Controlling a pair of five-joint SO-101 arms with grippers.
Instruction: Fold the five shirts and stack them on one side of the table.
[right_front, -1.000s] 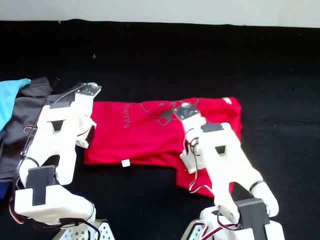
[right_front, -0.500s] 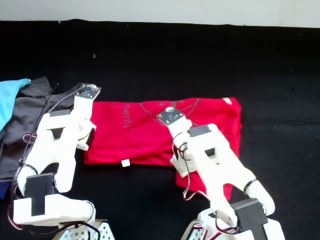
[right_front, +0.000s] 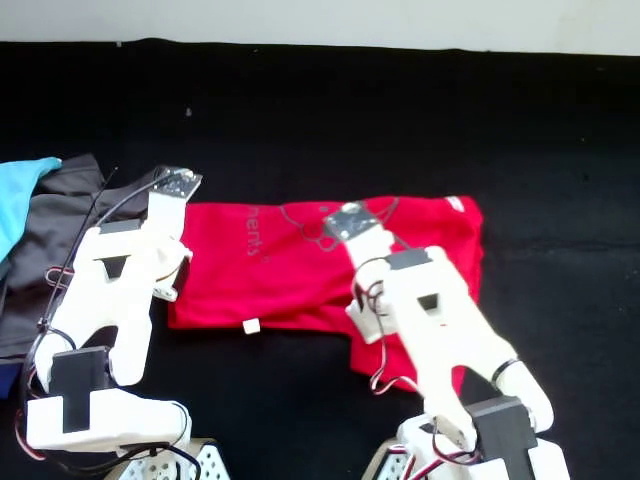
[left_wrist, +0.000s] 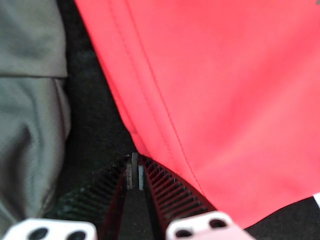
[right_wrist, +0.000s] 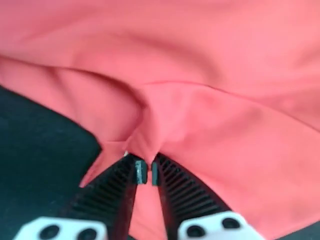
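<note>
A red shirt (right_front: 280, 265) lies spread across the middle of the black table (right_front: 400, 120). At its left hem my left gripper (left_wrist: 134, 172) is down, jaws shut, with the red shirt's (left_wrist: 225, 100) edge running into the tips. My right gripper (right_wrist: 146, 172) is shut on a puckered pinch of the red shirt (right_wrist: 225, 90) near its front fold. From above, the left gripper (right_front: 172, 280) sits at the shirt's left edge and the right gripper (right_front: 360, 315) over its front right part. A grey shirt (right_front: 50, 240) and a light blue shirt (right_front: 18, 195) lie piled at the far left.
A small white tag (right_front: 251, 326) pokes out at the red shirt's front edge. The grey shirt (left_wrist: 30, 100) lies close beside the left gripper across a narrow strip of table. A pale wall (right_front: 320, 20) borders the table's back edge.
The right arm swung left over the red shirt, then came partly back to the right. The left arm shifted slightly a second ago and has held still since.
</note>
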